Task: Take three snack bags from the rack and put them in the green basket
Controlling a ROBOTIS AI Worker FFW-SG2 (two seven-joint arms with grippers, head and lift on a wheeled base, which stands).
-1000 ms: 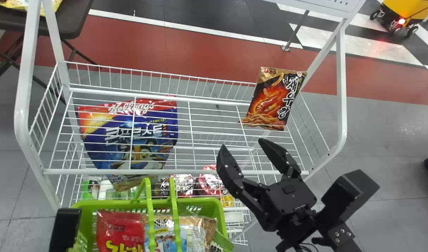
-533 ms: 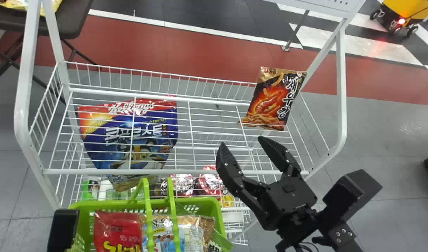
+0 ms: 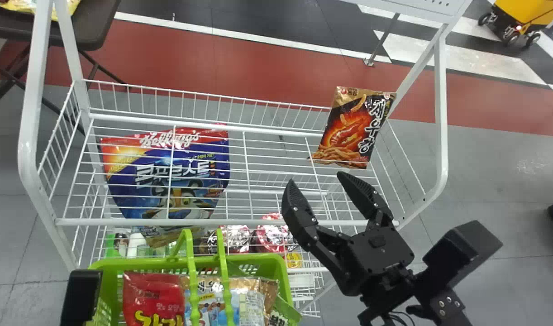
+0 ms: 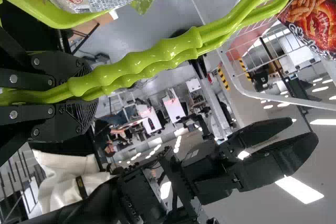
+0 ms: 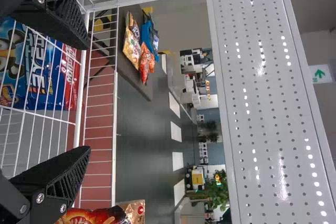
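Observation:
My right gripper (image 3: 315,177) is over the rack's front part, its fingers spread and nothing between them. Beyond it, the black and orange snack bag (image 3: 354,129) leans at the right end of the wire rack (image 3: 272,136). The right wrist view has the right gripper (image 5: 88,97) and that snack bag's edge (image 5: 134,211). A black part of my left arm (image 3: 81,296) is beside the green basket (image 3: 267,262). In the left wrist view, the left gripper (image 4: 81,94) is shut on the basket handles (image 4: 157,56). A red bag (image 3: 154,299) and other snack bags lie inside the basket.
A large blue and red cereal bag (image 3: 168,176) occupies the rack's left side. Red-lidded items (image 3: 272,233) stand on a lower level. White posts (image 3: 440,108) and a perforated panel (image 5: 273,98) bound the rack. A dark table (image 3: 86,27) stands behind left.
My right gripper has risen very slightly, staying open. The basket has shifted very slightly left.

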